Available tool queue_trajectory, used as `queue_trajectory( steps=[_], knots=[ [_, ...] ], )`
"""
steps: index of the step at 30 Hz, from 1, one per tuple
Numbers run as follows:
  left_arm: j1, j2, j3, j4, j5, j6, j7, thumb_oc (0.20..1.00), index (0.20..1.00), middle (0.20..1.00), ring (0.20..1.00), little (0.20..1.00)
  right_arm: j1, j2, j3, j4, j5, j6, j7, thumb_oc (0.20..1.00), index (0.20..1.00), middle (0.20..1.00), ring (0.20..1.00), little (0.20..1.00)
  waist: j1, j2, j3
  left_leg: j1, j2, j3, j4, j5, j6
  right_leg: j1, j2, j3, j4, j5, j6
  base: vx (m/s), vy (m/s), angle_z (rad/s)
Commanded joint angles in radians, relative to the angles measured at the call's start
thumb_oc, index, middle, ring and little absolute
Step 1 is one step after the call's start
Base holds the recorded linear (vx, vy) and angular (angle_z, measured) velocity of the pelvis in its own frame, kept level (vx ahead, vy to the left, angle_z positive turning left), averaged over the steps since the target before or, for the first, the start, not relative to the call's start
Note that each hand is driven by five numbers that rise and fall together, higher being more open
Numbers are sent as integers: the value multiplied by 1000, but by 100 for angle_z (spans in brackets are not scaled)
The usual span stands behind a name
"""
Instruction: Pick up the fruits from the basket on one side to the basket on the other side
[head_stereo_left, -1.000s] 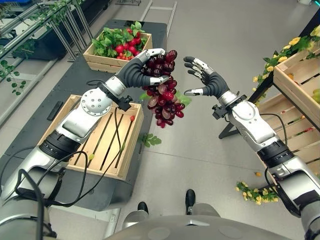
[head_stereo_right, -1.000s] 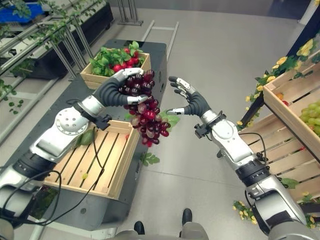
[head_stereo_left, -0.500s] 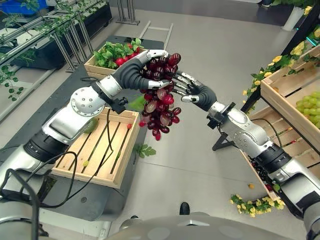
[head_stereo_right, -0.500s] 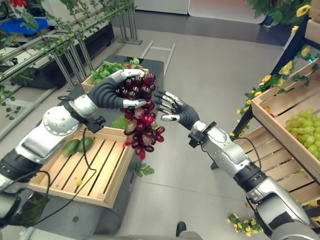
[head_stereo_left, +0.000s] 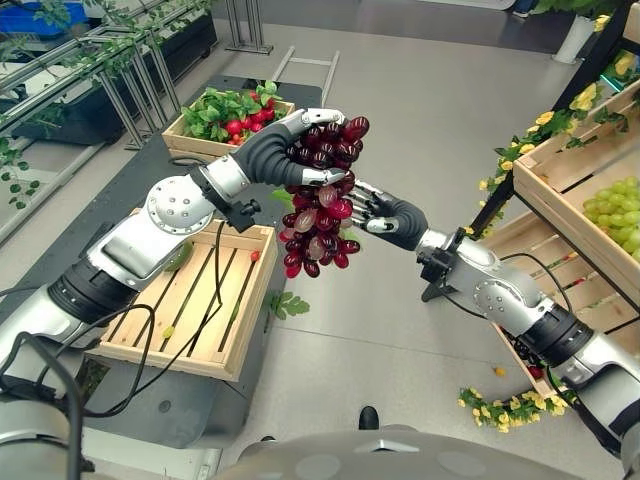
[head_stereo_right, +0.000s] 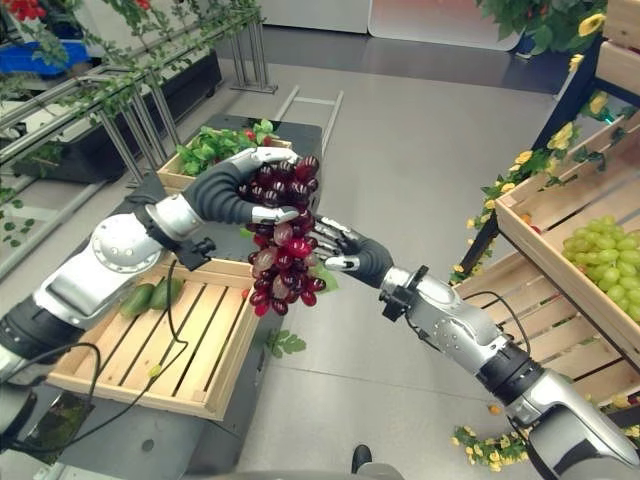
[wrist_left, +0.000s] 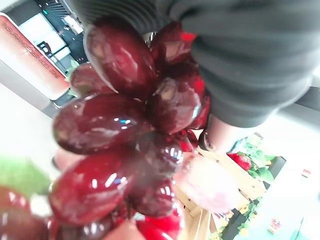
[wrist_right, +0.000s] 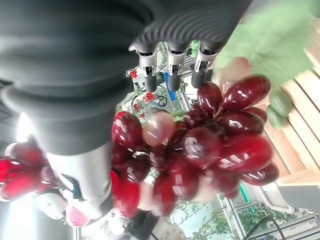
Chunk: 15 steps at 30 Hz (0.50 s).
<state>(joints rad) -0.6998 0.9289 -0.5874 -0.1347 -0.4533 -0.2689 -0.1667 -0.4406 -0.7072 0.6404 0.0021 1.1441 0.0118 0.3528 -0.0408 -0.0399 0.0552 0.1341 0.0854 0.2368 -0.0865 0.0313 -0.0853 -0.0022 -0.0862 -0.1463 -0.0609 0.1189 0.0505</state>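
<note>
Holding the red grape bunch (head_stereo_left: 318, 205) aloft in my left hand (head_stereo_left: 285, 150), fingers curled round its top, beyond the slatted crate's (head_stereo_left: 235, 345) far right corner. Right eye view: my right hand (head_stereo_right: 352, 256) cups its side, fingers spread. Transfer roughly half done; the shelf crate of green grapes (head_stereo_right: 600, 255) is not yet reached.

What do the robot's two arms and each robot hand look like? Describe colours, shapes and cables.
Both arms are silver-grey with rounded joint housings and black bands. The left robot hand and right robot hand have silver, dark-tipped fingers and dark ribbed covers over the hand. Thin black cables run along the arms.
</note>
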Motion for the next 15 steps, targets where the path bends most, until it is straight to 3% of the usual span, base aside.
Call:
queue_trajectory(
  steps=[1, 15],
  knots=[
    [-181, -36, 17, 44, -66, -75, 38, 200, 200, 200, 200, 200, -31, -4, 3, -59, 40, -26, 22, 1000, 1000, 1000, 1000, 1000, 7, -5, -18, -23, -11, -36, 15, -40, 10, 39, -77, -11, 75, -75, 143, 0, 0, 0],
    [-178, -90, 31, 37, -70, -83, 37, 200, 200, 200, 200, 200, -40, 87, 38, 19, -20, -14, 23, 1000, 1000, 1000, 1000, 1000, 9, -2, -20, -22, -6, -43, 14, -38, 8, 48, -72, -11, 69, -81, 137, 0, 0, 0]
  ],
)
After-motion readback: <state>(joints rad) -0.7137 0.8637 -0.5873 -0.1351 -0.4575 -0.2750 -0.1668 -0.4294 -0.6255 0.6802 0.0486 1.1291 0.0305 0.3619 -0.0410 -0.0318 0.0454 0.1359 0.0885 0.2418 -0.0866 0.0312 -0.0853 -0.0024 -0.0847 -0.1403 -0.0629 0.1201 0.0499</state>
